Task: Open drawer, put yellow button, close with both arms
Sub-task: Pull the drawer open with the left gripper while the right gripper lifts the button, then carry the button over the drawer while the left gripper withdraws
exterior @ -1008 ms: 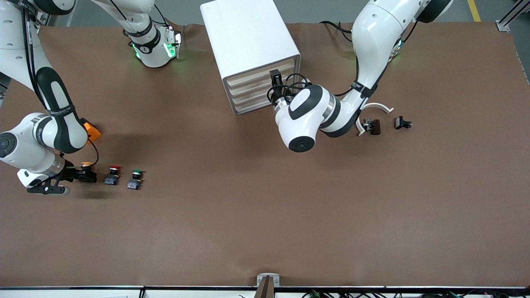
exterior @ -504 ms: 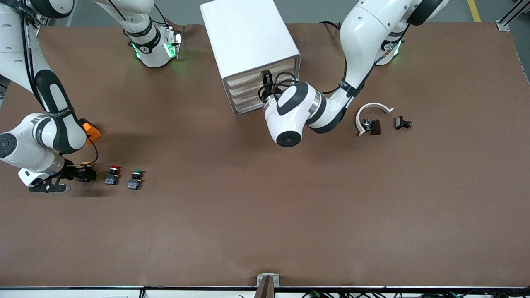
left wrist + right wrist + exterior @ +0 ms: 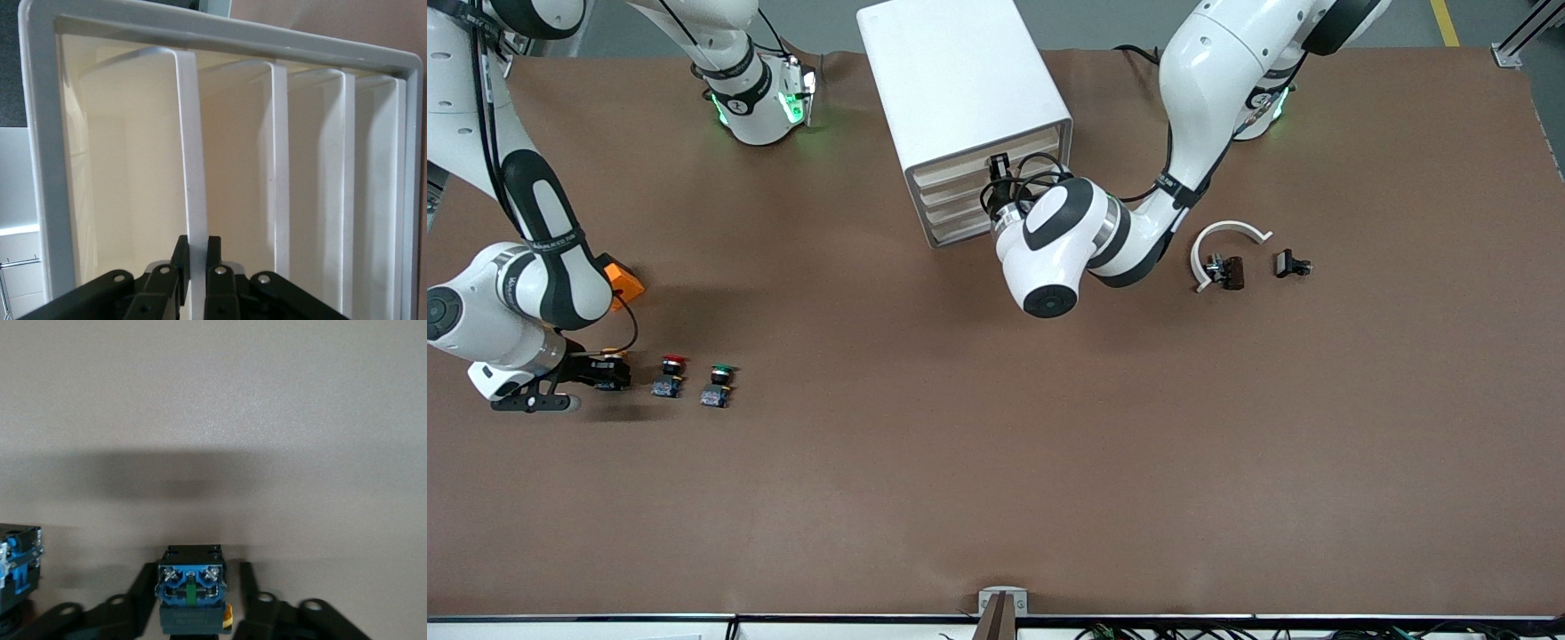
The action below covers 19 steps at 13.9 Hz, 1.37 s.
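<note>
Brown table [image 3: 996, 462] seen from above. Tall white cabinet [image 3: 951, 71] toward the robots' edge, with four shallow cream drawers facing the front camera.

Left arm [image 3: 1192, 107] bent down to the cabinet front. Right arm [image 3: 525, 267] lowered at its own end of the table.

Top drawer [image 3: 983, 153] shut, not yet pulled out. Left gripper [image 3: 194, 243] at the drawer front, fingers pressed together on the thin white lip [image 3: 192, 153] of that drawer.

Right gripper [image 3: 193, 570] low over the table, fingers spread on either side of the yellow button [image 3: 190, 587] with a small gap at each side, not yet pinching. Yellow button resting on the table, beside the red button [image 3: 669, 373] and green button [image 3: 718, 384], and nearer the front camera than the orange box [image 3: 624, 283].

Likely step in hand: drawing the drawer open while securing the button. To do it well:
- Pull straight out along the drawer's travel, without twisting, so the narrow lip does not slip free and the cabinet does not drag.
- Close evenly on the dark base block, not the round cap.
- Lift clear of the red button beside it.
</note>
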Available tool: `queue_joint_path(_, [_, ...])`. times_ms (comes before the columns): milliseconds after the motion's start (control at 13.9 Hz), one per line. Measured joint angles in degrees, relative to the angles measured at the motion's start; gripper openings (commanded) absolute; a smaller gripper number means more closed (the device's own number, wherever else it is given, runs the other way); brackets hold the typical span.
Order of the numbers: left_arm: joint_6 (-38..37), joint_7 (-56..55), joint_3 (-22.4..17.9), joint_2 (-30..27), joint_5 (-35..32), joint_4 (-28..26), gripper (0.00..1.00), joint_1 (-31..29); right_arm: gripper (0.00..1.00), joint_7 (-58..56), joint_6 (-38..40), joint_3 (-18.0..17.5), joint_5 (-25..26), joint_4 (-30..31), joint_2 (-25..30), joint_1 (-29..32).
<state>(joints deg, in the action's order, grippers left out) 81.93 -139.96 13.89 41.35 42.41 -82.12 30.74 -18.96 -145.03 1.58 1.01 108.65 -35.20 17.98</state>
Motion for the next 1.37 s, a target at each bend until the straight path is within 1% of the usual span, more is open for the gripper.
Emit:
queue_joint_path(144, [0.1, -0.1, -0.2, 0.0, 0.0, 0.3, 0.00, -1.5, 0.00, 0.0, 0.2, -0.1, 0.0, -0.1, 0.0, 0.0])
queue_joint_path(288, [0.2, -0.1, -0.5, 0.0, 0.0, 0.7, 0.00, -4.4, 0.00, 0.0, 2.1, -0.5, 0.0, -1.0, 0.1, -0.1])
queue_joint_path(360, [0.3, 0.0, -0.7, 0.0, 0.0, 1.0, 0.00, -5.9, 0.00, 0.2, 5.0, -0.7, 0.0, -2.5, 0.2, -0.4])
queue_joint_path(504, [1.1, 0.2, -0.7, 0.0, 0.0, 1.5, 0.00, -8.1, 0.00, 3.3, 13.7, -1.1, -0.1, -7.1, 1.3, -1.8])
queue_joint_path(648, [1.5, 0.2, -0.8, 0.0, 0.0, 1.9, 0.00, -8.9, 0.00, 10.8, 23.8, -1.3, -0.1, -11.3, 4.2, -5.1])
queue_joint_path(792, [1.7, 0.4, -0.8, 0.1, 0.0, 2.0, 0.00, -9.4, 0.00, 20.0, 30.2, -1.5, -0.4, -12.6, 8.2, -9.7])
queue_joint_path(864, [1.9, 0.4, -0.8, 0.1, 0.0, 2.1, 0.15, -9.8, 0.00, 24.7, 33.0, -1.6, -1.6, -12.7, 10.1, -12.1])
queue_joint_path(936, [2.0, 0.6, -0.8, 0.1, 0.0, 2.4, 0.35, -10.3, 0.00, 29.5, 35.6, -1.7, -3.5, -12.7, 12.0, -14.6])
queue_joint_path(1008, [2.2, 0.6, -0.8, 0.1, 0.0, 2.7, 0.60, -10.7, 0.00, 34.7, 38.0, -1.7, -5.0, -12.7, 13.9, -17.2])
queue_joint_path(1081, [2.3, 0.6, -0.8, 0.1, 0.0, 3.1, 1.00, -11.2, 0.00, 40.2, 39.7, -1.8, -5.6, -12.7, 15.6, -19.9])
queue_joint_path(1225, [2.3, 0.7, -0.9, 0.1, 0.0, 4.2, 1.00, -12.6, 0.00, 51.8, 41.7, -1.9, -6.0, -12.7, 18.8, -26.0])
queue_joint_path(1369, [2.3, 0.7, -1.0, 0.1, 0.0, 5.6, 1.00, -13.7, 0.00, 63.6, 42.1, -2.0, -6.6, -12.7, 20.9, -32.8])
